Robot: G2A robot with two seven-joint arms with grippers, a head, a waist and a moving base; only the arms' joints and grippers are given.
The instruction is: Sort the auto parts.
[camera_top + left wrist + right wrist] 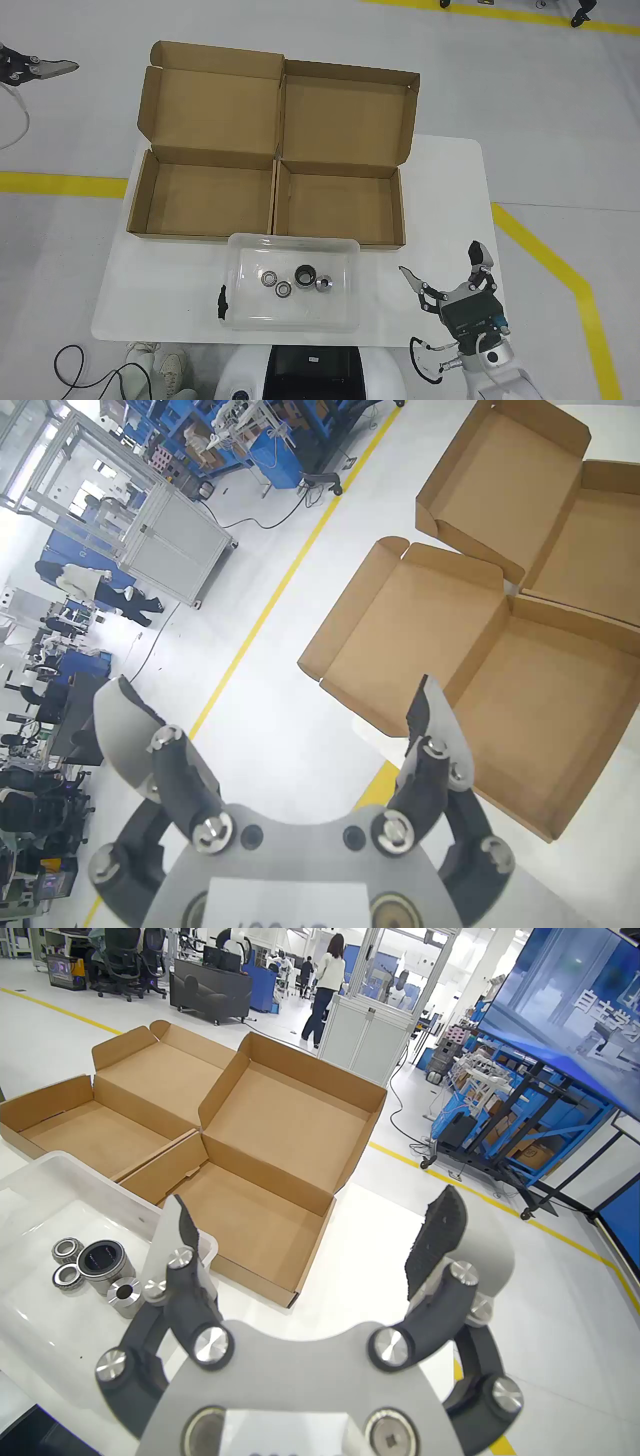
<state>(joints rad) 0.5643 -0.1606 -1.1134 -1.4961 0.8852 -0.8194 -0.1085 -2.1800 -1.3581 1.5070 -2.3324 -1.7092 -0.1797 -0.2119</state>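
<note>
Right pincer (442, 262) gapes near tray (293, 238) holding metal parts (300, 277).

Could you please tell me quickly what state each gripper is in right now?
Left gripper: open, holding nothing.
Right gripper: open, holding nothing.

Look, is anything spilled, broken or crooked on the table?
Nothing is spilled or broken. The cardboard boxes sit open, side by side, and the metal parts huddle inside the clear tray. Only a small black piece at the tray's edge lies apart; I cannot tell what it is.
</note>
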